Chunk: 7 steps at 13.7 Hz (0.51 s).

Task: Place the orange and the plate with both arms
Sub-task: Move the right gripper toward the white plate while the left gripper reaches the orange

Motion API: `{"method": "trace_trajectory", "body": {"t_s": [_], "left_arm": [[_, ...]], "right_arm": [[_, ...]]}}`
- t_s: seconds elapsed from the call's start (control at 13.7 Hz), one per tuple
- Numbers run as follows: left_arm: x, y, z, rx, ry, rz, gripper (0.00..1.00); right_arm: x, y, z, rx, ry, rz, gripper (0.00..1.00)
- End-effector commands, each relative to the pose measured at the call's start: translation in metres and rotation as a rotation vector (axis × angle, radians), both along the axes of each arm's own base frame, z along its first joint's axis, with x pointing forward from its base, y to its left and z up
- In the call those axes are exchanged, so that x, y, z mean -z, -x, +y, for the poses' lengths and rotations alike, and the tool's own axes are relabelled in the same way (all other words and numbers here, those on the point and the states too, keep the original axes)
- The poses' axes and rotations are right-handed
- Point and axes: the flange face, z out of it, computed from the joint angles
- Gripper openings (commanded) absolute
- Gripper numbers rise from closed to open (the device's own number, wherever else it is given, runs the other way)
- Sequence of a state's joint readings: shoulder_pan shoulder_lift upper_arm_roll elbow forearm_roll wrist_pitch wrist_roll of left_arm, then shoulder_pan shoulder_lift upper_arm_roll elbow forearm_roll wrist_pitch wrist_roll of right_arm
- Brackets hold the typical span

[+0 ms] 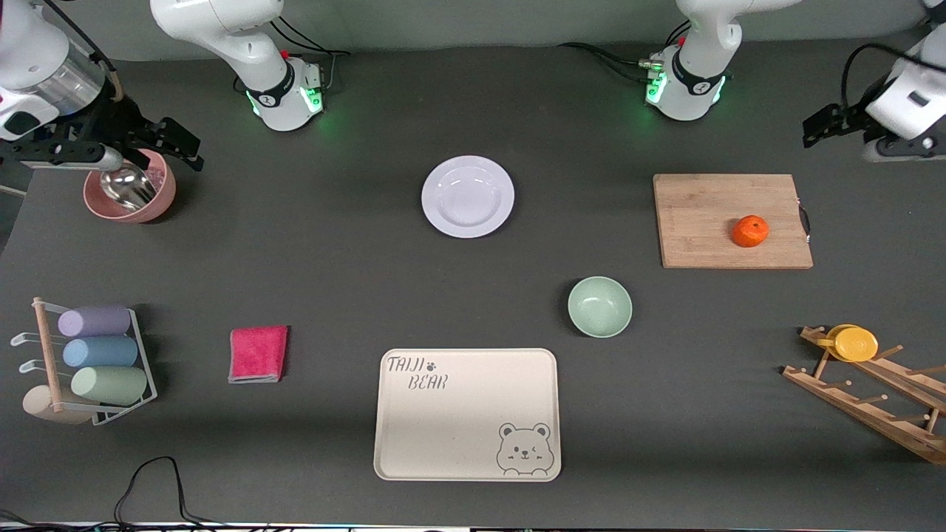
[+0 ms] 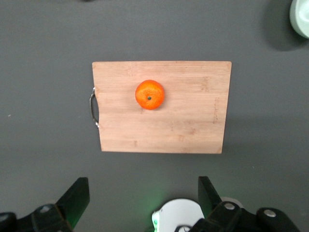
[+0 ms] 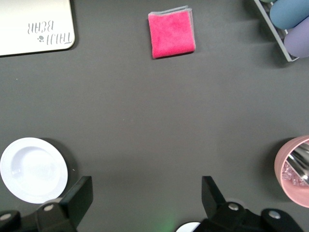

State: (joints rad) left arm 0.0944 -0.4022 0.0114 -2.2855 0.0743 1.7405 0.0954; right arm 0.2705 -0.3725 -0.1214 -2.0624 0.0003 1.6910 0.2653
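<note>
A: Left hand (image 2: pixel 140 203)?
B: Up in the air at the left arm's end of the bench (image 1: pixel 332 258), fingers (image 2: pixel 77 198) spread wide, holding nothing. The orange (image 2: pixel 149 94) sat below and ahead of it on the wooden cutting board (image 2: pixel 193 121), nothing touching it.
A: Right hand (image 3: pixel 145 198)?
B: Also raised, over the right arm's end, wide apart, empty. In the front view it hung over the pink bowl (image 1: pixel 151 207) with a metal cup inside.
A: Plate (image 1: pixel 468 196)?
B: Flat on the bench, well apart from both hands, between the arms' bases; in the right wrist view it lay just beside one finger. Orange well apart from the plate.
A: Other stuff?
B: Mint bowl (image 1: pixel 599 307), bear tray (image 1: pixel 465 414), pink cloth (image 1: pixel 258 354).
</note>
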Motion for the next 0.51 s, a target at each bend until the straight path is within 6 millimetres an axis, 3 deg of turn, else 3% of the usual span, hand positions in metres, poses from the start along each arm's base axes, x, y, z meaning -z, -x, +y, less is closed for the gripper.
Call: {"method": "trace_trajectory", "body": {"t_s": [0.0, 0.15, 0.44], "left_arm": [[0.052, 0.018, -0.003, 0.020, -0.016, -0.050, 1.00], [0.093, 0.020, -0.003, 0.029, -0.012, -0.087, 1.00], [0.153, 0.022, 0.003, 0.045, -0.025, -0.114, 1.00]], "right_arm": [[0.011, 0.009, 0.022, -0.006, 0.001, 0.002, 1.00], [0.034, 0.012, 0.028, -0.007, -0.032, 0.015, 1.00], [0.077, 0.021, 0.045, 0.024, -0.226, 0.092, 1.00]]}}
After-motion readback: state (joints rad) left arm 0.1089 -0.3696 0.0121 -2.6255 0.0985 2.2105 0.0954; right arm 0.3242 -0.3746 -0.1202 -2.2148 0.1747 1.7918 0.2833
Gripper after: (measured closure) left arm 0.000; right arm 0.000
